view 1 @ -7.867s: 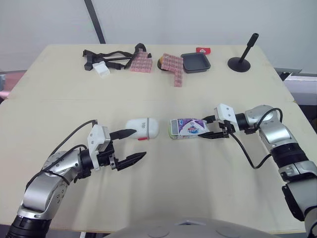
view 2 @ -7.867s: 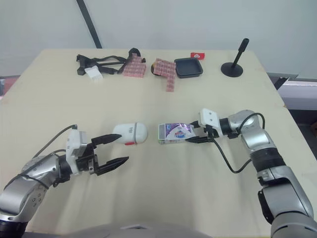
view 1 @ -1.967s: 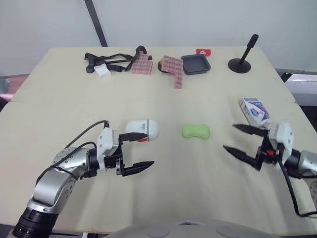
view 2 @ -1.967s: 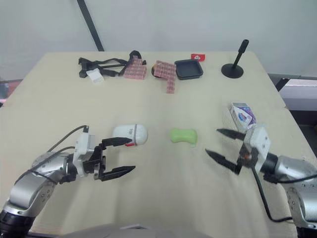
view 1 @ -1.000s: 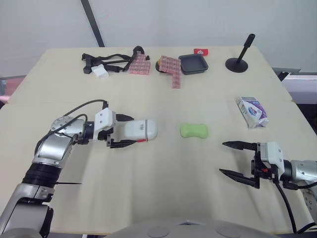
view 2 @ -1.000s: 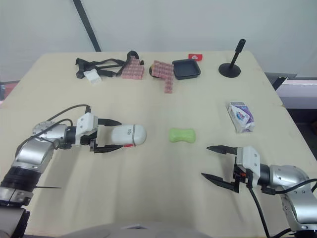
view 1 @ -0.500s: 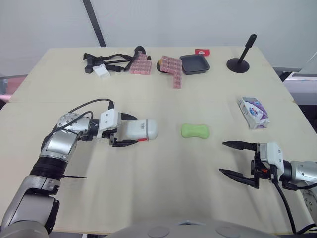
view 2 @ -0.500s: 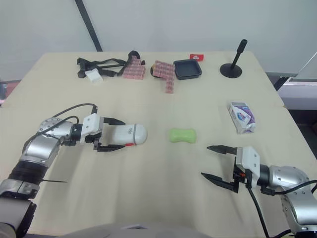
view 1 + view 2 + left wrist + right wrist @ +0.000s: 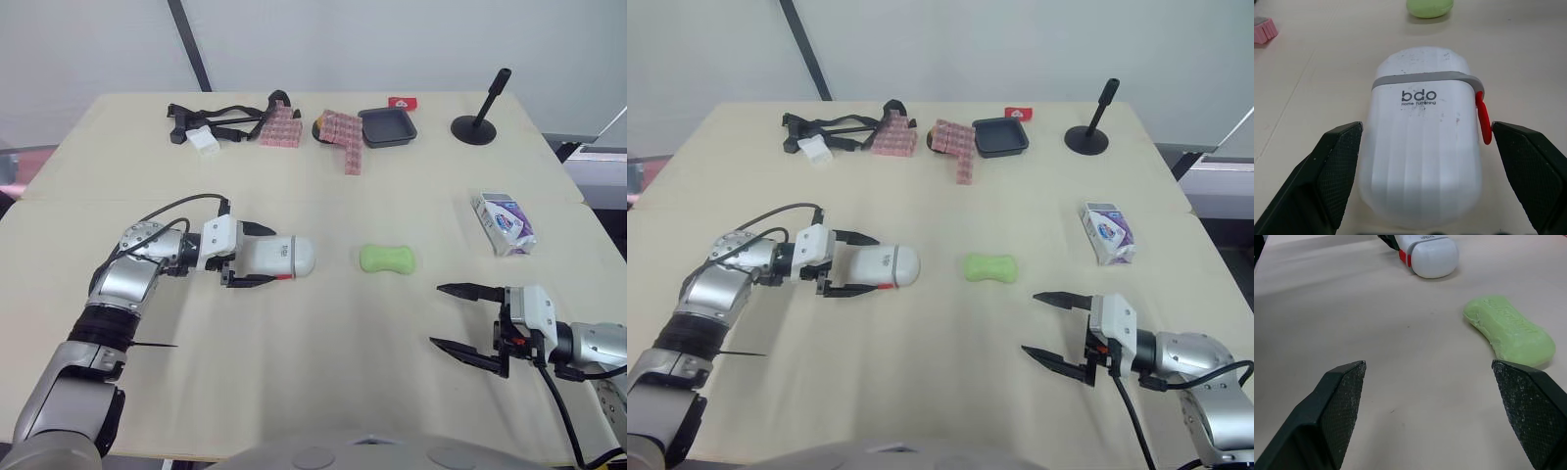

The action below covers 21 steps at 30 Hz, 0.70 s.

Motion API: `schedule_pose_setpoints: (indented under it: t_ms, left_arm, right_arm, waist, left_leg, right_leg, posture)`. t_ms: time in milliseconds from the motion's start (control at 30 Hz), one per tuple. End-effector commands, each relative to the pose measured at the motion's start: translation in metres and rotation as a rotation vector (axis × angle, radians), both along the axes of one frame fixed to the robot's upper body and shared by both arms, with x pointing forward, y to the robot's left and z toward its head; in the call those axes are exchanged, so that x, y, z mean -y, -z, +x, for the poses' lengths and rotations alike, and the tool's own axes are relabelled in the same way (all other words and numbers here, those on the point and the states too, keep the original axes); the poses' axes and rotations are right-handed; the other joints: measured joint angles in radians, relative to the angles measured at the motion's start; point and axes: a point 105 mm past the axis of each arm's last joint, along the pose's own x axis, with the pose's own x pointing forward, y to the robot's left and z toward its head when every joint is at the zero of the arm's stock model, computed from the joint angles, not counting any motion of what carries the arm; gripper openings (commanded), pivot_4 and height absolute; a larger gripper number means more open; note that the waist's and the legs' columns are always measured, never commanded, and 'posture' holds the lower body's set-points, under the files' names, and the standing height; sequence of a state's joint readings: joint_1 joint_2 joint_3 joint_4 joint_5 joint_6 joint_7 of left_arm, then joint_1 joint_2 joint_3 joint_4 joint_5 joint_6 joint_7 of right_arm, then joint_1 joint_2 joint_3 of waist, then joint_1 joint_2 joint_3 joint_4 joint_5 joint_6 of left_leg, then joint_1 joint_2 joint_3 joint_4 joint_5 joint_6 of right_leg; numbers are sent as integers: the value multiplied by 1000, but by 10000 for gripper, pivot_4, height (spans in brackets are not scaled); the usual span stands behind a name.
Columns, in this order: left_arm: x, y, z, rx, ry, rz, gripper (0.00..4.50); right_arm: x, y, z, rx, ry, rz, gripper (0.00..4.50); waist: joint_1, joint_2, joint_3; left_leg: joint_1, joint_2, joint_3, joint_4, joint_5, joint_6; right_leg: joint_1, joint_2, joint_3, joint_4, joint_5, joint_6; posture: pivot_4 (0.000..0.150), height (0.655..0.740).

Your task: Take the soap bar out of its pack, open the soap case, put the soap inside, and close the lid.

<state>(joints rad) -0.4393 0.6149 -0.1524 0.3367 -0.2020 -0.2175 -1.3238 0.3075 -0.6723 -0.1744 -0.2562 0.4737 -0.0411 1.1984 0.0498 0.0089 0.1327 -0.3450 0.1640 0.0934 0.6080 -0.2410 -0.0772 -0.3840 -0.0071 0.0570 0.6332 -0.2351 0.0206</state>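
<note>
The left hand has moved in to bracket the soap case, fingers spread, not clamped. The right hand idles, spread wide. Opening the case looks like the next step.

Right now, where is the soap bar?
In the head views, the soap lies unwrapped at the centre, with the case to its left and the pack farther off to its right.

The case is white plastic, smooth, faintly ribbed and speckled, with a grey band and a glossy red clasp. The soap looks matt and waxy. The desk is pale and matt. The right tool has black, finely grained pads.
</note>
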Motion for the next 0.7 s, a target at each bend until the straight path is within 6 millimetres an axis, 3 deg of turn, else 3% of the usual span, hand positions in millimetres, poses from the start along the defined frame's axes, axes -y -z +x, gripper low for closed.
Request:
schedule_pose_setpoints:
  t_ms: [33,333,700]
  left_arm:
    - [-1,-11,4,49,-1,-16,45000]
    - [-5,5,3,-6,2,30,45000]
    - [2,8,1,-20,11,0,45000]
  right_arm:
    - [-2,-8,-1,34,-13,-8,44108]
    - [-4,-12,0,35,-16,-10,44108]
    - [-1,-9,-1,31,-13,-17,44108]
  waist:
    - [0,0,0]
    - [0,0,0]
    - [2,0,0]
  left_leg:
    - [0,0,0,0,0,0]
    - [-1,0,0,0,0,0]
    - [-2,0,0,0,1,-1]
  right_leg:
    - [0,0,0,0,0,0]
    - [-1,0,-1,0,0,0]
    - [-1,0,-1,-1,0,1]
  posture:
    - [1500,7400]
    - [1500,7400]
    - [1500,7400]
